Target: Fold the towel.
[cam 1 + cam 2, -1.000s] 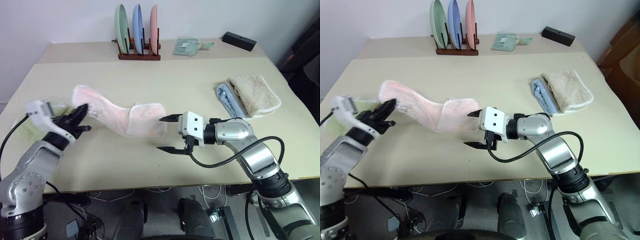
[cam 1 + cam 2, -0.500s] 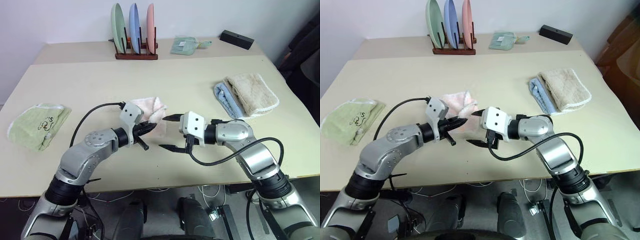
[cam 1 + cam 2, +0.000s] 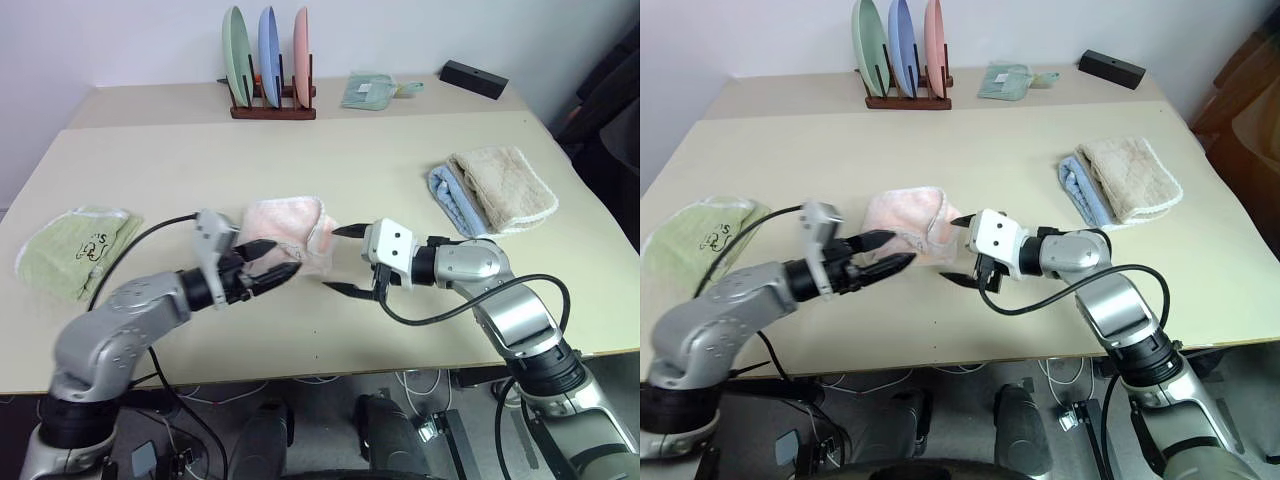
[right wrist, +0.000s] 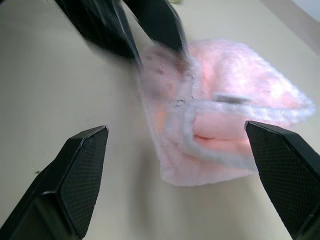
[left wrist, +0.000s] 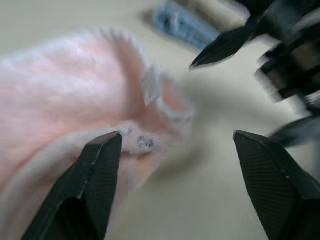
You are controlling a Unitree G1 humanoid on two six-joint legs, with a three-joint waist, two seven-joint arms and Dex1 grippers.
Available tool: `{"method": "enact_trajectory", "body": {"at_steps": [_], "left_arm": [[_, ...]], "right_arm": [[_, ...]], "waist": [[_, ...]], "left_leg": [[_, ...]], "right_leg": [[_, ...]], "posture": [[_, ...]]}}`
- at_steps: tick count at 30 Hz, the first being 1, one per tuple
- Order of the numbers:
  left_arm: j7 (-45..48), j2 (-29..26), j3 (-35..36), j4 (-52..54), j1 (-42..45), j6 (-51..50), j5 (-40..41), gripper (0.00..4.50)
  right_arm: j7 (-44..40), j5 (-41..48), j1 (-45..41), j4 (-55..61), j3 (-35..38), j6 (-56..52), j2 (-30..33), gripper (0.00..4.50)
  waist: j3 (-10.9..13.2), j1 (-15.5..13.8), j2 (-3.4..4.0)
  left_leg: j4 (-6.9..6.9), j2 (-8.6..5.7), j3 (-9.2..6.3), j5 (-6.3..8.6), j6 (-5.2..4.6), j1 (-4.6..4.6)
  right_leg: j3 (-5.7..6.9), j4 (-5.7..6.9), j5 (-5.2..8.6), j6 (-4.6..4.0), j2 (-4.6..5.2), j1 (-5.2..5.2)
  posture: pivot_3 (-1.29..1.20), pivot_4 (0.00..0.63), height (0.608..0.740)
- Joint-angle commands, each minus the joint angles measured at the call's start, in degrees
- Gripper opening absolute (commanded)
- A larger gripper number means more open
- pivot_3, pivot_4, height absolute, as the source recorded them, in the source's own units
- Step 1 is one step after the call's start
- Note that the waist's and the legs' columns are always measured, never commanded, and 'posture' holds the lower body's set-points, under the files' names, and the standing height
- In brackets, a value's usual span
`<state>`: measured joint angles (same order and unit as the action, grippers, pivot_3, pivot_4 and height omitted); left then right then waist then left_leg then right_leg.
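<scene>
Two grippers face each other over the middle of the bench (image 3: 400,160), with the towel (image 3: 290,232) between them. The towel lies folded into a compact pink bundle with its white scalloped edging along the side facing the right gripper (image 3: 340,260).

The left gripper (image 3: 268,262) sits at the near left edge of the bundle with its black fingers parted — in the left wrist view one finger (image 5: 92,180) rests against the towel's edge and the other stands well clear over bare bench, so nothing is clamped. The right gripper is also spread wide and holds nothing; its upper fingertip lies just beside the towel's right edge, the lower one over the bench in front of it.

Away from the towel, a light green cloth (image 3: 75,245) with black writing lies at the left side of the bench, and a beige towel (image 3: 505,188) with a blue cloth (image 3: 450,198) tucked beside it lies to the right. A wooden rack (image 3: 272,105) holding three plates — green, blue, pink — stands at the back.
</scene>
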<state>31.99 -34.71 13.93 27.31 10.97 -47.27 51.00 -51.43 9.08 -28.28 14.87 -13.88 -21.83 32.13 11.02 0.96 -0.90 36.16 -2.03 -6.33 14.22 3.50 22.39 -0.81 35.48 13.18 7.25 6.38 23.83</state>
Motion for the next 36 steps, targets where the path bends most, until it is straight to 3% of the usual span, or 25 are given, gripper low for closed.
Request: {"method": "enact_trajectory", "body": {"at_steps": [1, 5, 7, 10, 15, 21, 28, 36], "left_arm": [[-2.9, -0.7, 7.6, -1.2, 1.5, 1.4, 2.3, 2.32], [-5.2, -0.8, 5.4, -4.2, 4.2, 3.0, -3.0, 0.41], [-5.6, -0.5, 0.3, -6.5, 6.4, 5.8, -9.1, 0.32], [-4.8, 1.5, -8.3, -11.5, 10.1, 10.6, -17.5, 0.32], [-3.6, 7.0, -14.0, -21.1, 14.7, 14.3, -23.3, 0.32], [1.2, 7.2, -18.0, -26.8, 9.9, 20.0, -29.2, 0.32], [0.6, 11.6, -16.4, -32.3, 5.8, 23.7, -30.7, 0.32], [0.2, 14.3, -10.7, -29.9, 4.3, 24.5, -27.5, 0.32]], "right_arm": [[1.1, 3.1, -2.6, 0.2, 3.4, -1.1, -1.9, 2.77], [3.6, 6.6, -6.2, -0.2, 5.3, -4.8, -6.1, 0.85], [6.0, 6.1, -8.7, -2.0, 4.4, -6.4, -9.2, 0.03], [8.9, 2.8, -11.6, -7.2, 1.2, -6.0, -13.1, 0.03], [13.1, -3.0, -14.0, -19.3, -3.1, -3.2, -18.1, 0.03], [13.5, -7.3, -7.7, -25.4, -5.1, -0.3, -16.0, 0.03], [14.3, -8.2, -4.4, -28.8, -4.1, 1.6, -16.2, 0.03], [14.2, -7.2, -4.2, -26.3, -1.8, 3.0, -16.6, 0.03]], "waist": [[0.0, -0.1, 0.00], [0.0, -0.2, 0.00], [0.0, -0.2, 0.00], [0.0, -0.1, 0.00], [0.0, 0.1, 0.00], [0.0, 0.2, 0.00], [-0.1, 0.2, 0.02], [-0.1, 0.2, 0.03]], "left_leg": [[0.00, 0.00, 0.00, 0.00, 0.00, -0.02], [0.01, -0.02, 0.01, 0.00, 0.00, -0.02], [0.02, -0.03, -0.01, -0.02, 0.03, -0.01], [0.01, -0.04, 0.00, -0.05, 0.08, -0.04], [-0.02, -0.04, 0.00, -0.06, 0.09, -0.01], [-0.07, -0.04, 0.08, -0.06, 0.10, 0.05], [-0.02, -0.04, 0.11, -0.07, 0.12, -0.18], [-0.13, -0.03, 0.09, -0.05, 0.09, -0.81]], "right_leg": [[0.00, 0.00, 0.00, 0.00, 0.00, -0.02], [0.00, -0.04, 0.00, 0.01, 0.01, -0.06], [0.02, -0.01, -0.01, 0.00, 0.01, -0.06], [0.01, 0.01, -0.03, -0.01, 0.00, -0.06], [0.02, 0.02, -0.04, 0.01, 0.00, 0.00], [-0.08, 0.35, -0.04, 0.03, 0.00, 0.32], [-0.12, 0.53, -0.04, 0.02, 0.00, 0.13], [-0.11, 0.43, 0.02, 0.07, 0.00, -0.48]], "posture": [[0.00, 0.150, 0.740], [0.00, 0.150, 0.740], [0.00, 0.150, 0.740], [0.00, 0.150, 0.740], [0.00, 0.150, 0.740], [0.00, 0.150, 0.740], [0.00, 0.150, 0.740], [0.00, 0.150, 0.740]]}}
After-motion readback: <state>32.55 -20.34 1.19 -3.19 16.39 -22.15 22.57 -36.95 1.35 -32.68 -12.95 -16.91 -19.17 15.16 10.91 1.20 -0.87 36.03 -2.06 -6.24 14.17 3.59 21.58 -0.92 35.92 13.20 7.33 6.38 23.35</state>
